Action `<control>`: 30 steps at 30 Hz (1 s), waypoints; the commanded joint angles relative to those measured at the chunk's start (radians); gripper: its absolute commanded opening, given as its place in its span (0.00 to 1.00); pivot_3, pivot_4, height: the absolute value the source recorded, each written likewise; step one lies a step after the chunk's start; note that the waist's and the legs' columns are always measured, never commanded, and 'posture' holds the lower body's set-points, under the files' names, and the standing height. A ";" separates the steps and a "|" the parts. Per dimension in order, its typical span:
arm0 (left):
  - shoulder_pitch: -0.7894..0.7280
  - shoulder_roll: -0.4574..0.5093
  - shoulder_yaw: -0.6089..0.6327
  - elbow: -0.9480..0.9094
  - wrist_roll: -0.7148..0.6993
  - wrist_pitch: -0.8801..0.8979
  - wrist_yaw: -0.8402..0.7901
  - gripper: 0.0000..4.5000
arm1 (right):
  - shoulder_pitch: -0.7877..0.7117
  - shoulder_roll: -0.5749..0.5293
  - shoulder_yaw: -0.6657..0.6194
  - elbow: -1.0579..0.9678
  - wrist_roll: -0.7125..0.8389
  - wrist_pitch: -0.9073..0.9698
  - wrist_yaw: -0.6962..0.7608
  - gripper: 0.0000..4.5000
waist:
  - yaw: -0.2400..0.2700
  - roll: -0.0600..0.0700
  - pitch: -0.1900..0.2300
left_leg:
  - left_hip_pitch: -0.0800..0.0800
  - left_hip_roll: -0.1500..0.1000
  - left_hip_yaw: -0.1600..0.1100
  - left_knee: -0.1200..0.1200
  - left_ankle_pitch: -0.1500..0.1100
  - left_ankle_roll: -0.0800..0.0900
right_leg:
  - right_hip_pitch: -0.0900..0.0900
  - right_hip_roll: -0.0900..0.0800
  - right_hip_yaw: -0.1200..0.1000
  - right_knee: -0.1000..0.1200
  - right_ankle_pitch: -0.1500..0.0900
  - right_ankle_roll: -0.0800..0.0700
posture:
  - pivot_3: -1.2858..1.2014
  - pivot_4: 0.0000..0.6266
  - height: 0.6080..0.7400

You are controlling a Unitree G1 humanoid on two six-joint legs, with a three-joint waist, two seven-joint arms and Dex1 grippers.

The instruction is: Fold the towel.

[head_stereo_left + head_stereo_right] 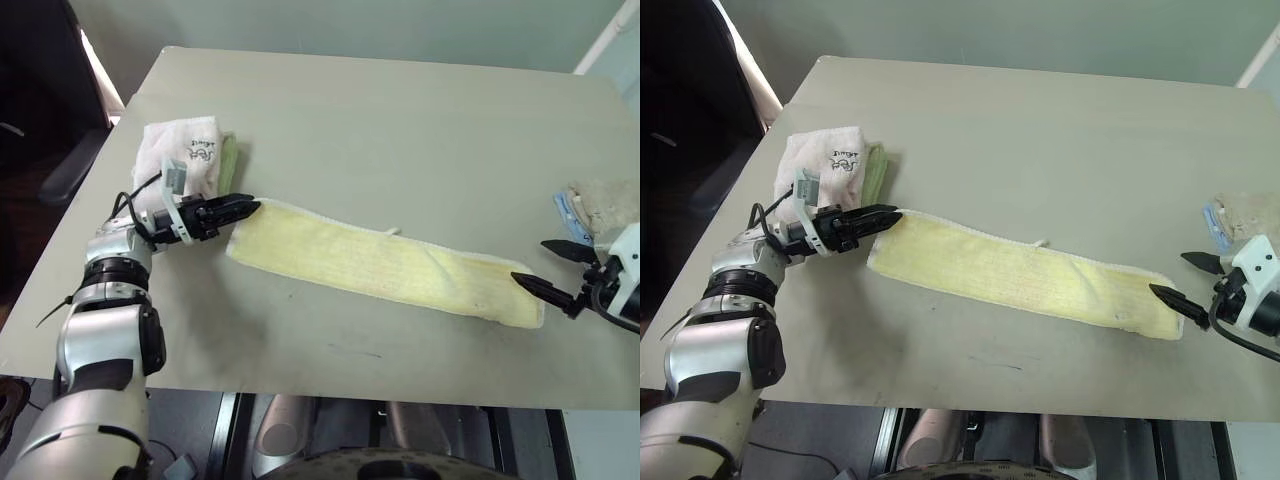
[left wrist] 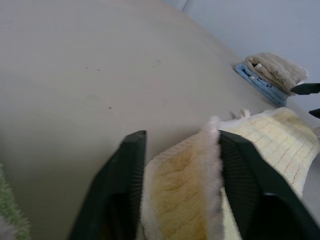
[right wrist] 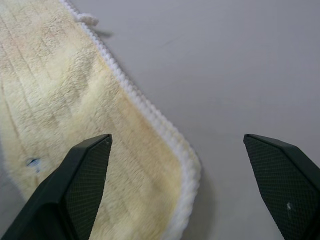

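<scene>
The towel (image 1: 385,265), a long pale yellow strip with whitish edging, lies flat across the table (image 1: 400,110), running from near left to right. My left gripper (image 1: 245,208) is at the towel's left end; in the left wrist view its fingers (image 2: 125,170) stand apart, with a raised fold of the towel (image 2: 185,185) between them. My right gripper (image 1: 540,265) is wide open at the towel's right end. One of its fingers (image 3: 85,170) is over the towel corner (image 3: 150,165) and the other is over bare table.
A folded pink-white towel with a dark mark (image 1: 180,150) sits on a green cloth (image 1: 230,160), just behind my left gripper. Beige and blue folded cloths (image 1: 600,205) lie at the right edge. The table's front edge (image 1: 350,392) runs close below the towel.
</scene>
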 commanded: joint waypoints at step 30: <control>0.064 0.116 -0.151 -0.236 0.099 0.239 -0.151 1.00 | 0.014 0.012 -0.050 -0.078 0.034 0.016 -0.049 1.00 | -0.001 0.000 0.000 | 0.000 0.000 0.000 0.000 -0.001 -0.001 | 0.000 0.000 0.000 -0.001 0.000 0.000 | 0.52 0.24 0.91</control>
